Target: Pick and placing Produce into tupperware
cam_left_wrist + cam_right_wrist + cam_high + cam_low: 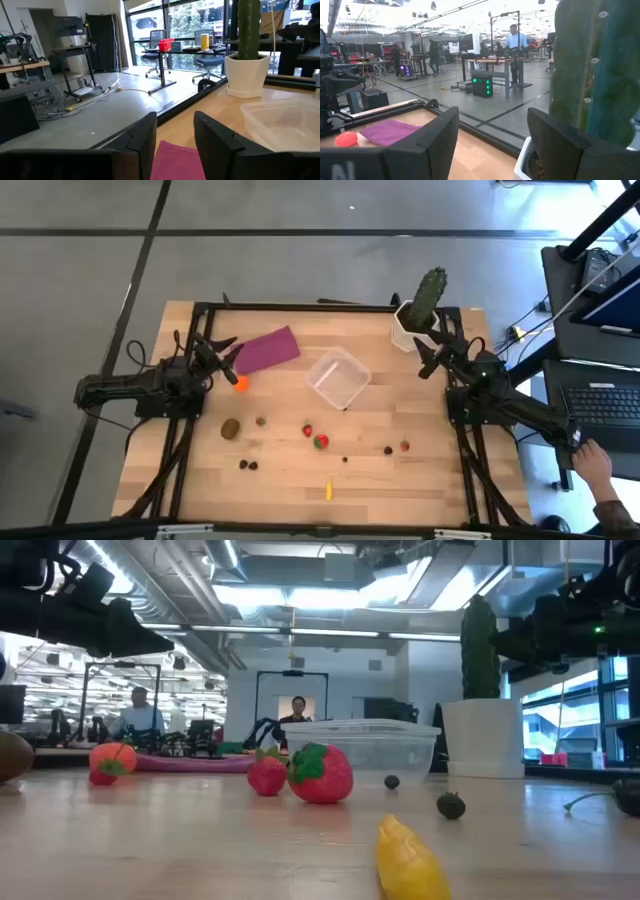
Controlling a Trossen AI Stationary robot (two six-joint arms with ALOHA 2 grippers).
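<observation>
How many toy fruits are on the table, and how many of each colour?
orange ball: 1
brown kiwi: 1
red fruits: 3
dark berries: 5
yellow piece: 1
small dull piece, colour unclear: 1
Total: 12

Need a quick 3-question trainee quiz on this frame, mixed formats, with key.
1. True or false: the tupperware already holds a piece of produce.
2. Multiple choice: the orange ball lies nearest to which thing? A) the purple cloth B) the cactus pot C) the yellow piece
3. Fill in: the left gripper and the right gripper are both ____ and hold nothing.

Key
1. False: the tupperware is empty; every piece lies on the table.
2. A: the ball lies by the cloth's edge, just below the left gripper in the high view.
3. open.
</observation>
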